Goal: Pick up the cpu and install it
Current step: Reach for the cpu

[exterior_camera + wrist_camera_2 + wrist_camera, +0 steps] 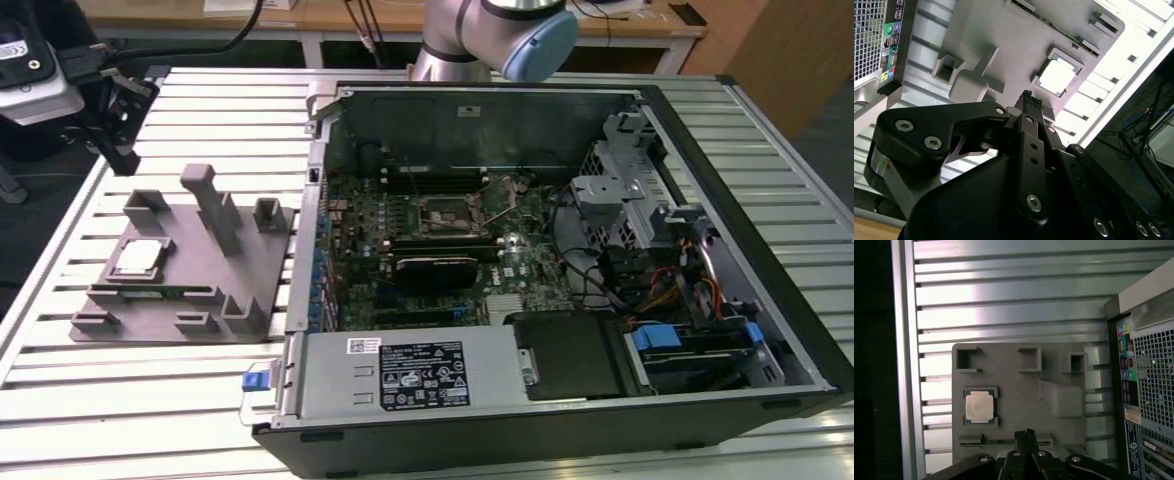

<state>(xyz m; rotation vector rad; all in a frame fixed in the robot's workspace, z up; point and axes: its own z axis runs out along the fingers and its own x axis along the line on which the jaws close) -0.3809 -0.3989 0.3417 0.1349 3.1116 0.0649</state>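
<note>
On the grey fixture (134,320), at nine o'clock of the open computer case (534,440) in the exterior view, the cpu (138,258) lies flat in its pocket, shiny face up; the gripper (123,150) hangs high, the cpu at about six o'clock from it, well apart; the arm (501,35) reaches across from twelve o'clock; in the second wrist view the gripper (1026,96) has its tips together, holding nothing, the cpu (1056,77) beyond them and off to one side; in the first wrist view the gripper (1024,433) points down at the fixture (1019,390), the square cpu (980,406) off its line, untouched.
</note>
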